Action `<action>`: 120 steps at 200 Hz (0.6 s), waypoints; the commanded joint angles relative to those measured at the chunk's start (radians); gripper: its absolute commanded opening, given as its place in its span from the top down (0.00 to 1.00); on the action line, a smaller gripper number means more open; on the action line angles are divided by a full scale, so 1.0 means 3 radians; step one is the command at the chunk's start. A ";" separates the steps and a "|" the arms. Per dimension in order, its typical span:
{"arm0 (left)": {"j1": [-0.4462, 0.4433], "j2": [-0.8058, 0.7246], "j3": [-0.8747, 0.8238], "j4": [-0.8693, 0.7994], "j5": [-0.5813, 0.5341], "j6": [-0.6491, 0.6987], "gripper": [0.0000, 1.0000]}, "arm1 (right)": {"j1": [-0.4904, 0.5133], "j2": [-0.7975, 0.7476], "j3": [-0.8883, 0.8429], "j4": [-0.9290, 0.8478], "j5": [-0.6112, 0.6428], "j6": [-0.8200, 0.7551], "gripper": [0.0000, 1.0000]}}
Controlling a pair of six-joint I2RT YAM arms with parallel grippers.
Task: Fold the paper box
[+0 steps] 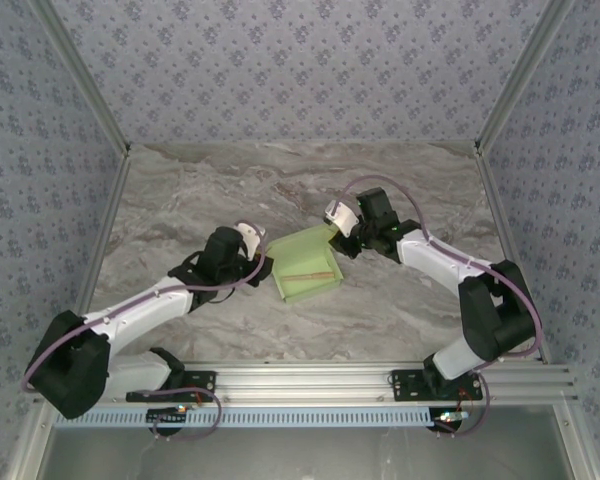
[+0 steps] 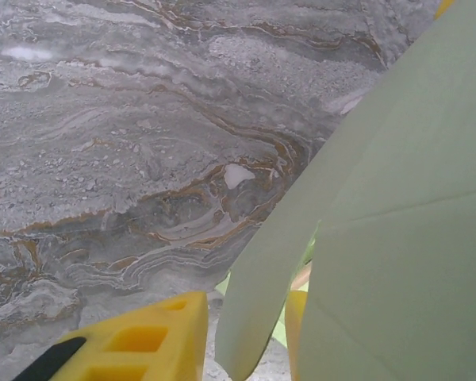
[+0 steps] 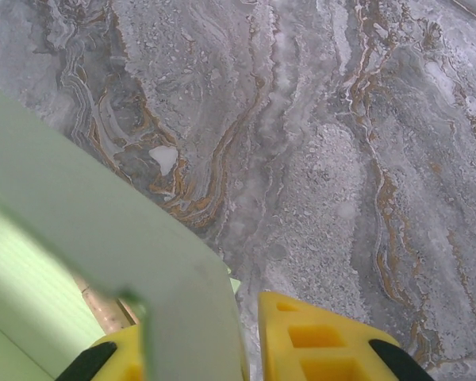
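Here, at mid-frame, we see the paper box (image 1: 302, 268); the left gripper (image 2: 230, 337) stands apart astride one of its flaps; the right gripper (image 3: 210, 349) brackets another, whether clamped we cannot tell.

A: What colours here?
B: My paper box (image 1: 305, 265) is pale green, my fingers (image 2: 143, 341) yellow with black farther back, on a grey table (image 1: 180, 200) veined brown and white; walls (image 1: 280, 60) wear a blue-grey floral print.
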 commanded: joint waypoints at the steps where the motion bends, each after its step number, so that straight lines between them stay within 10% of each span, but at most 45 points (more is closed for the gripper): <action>1: -0.0022 0.0041 0.0141 0.0118 -0.0087 0.0033 0.72 | 0.0048 0.0019 0.0092 0.0022 0.0111 0.0101 0.82; 120: -0.0056 0.0289 0.0368 0.0138 -0.0427 -0.0241 0.88 | 0.0531 -0.0010 0.0170 0.0086 0.1277 0.1365 0.97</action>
